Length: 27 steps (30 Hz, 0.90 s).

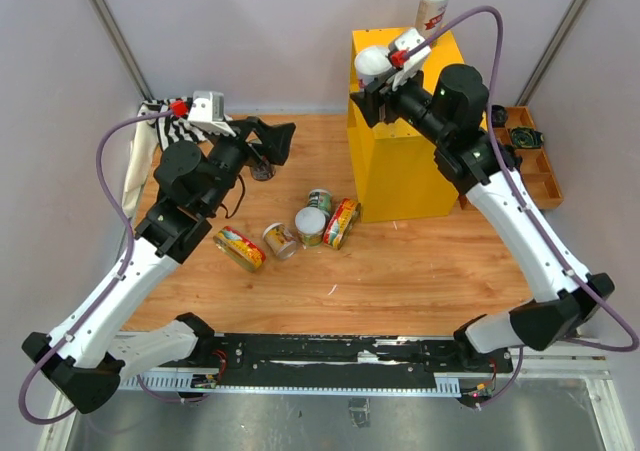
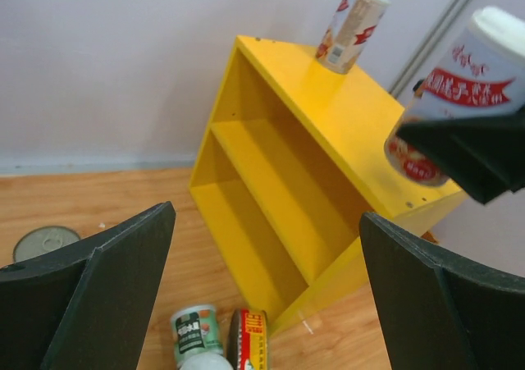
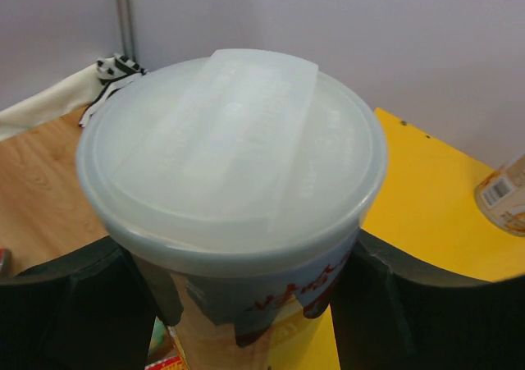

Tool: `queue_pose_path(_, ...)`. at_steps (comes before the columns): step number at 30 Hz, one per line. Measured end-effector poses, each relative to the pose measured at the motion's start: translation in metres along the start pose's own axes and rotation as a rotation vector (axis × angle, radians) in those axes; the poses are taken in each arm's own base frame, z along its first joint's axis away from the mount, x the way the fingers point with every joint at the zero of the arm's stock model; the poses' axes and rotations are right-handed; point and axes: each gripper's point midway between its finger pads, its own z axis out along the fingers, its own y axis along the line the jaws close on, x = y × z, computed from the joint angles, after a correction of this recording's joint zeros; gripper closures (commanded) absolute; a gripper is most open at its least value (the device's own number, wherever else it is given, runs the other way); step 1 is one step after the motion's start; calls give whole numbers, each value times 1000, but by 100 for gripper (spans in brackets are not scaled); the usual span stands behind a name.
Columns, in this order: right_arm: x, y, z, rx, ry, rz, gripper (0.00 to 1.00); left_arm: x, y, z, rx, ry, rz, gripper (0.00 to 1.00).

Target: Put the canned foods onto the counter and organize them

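**A:** What was on the left?

**B:** The left pincer [image 1: 272, 143] hung spread wide with nothing between its fingers, high above the desk; further right, the loose cans [image 1: 310, 224] sat bunched near the foot of the counter [image 1: 400, 176], at least one yellow-and-red one on its side.

**A:** And the counter itself?

**B:** It stood with its open shelves facing left; none of the shelves in view held a can.

**A:** So which arm had the job?

**B:** The right one; the right pincer [image 3: 238, 304] was pinching the white-lidded can [image 3: 234, 169] by its sides, lid up, long axis near enough vertical, over the left part of the counter top; whether its base touched the yellow surface, I couldn't tell.

**A:** Which way lay the free space?

**B:** Rightward and below; the bare top spread out to the can's right, and the standing can [image 1: 432, 9] sat at the far right corner, well apart; I judged the next move a carry further in over the top, kept clear of the left edge.
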Motion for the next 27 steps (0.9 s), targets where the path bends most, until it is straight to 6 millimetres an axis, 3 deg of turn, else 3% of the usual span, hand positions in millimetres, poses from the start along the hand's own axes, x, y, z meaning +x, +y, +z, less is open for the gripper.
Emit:
queue_pose_path(8, 28, -81, 49, 210, -2, 10, 98, 23, 18, 2, -60, 20, 11, 1)
queue_pose_path(14, 46, -119, 71, 302, 5, 15, 98, 32, 23, 3, -71, 14, 19, 1)
queue_pose_path(27, 81, -157, 108, 398, 17, 53, 97, 45, 31, 2, -73, -11, 43, 1)
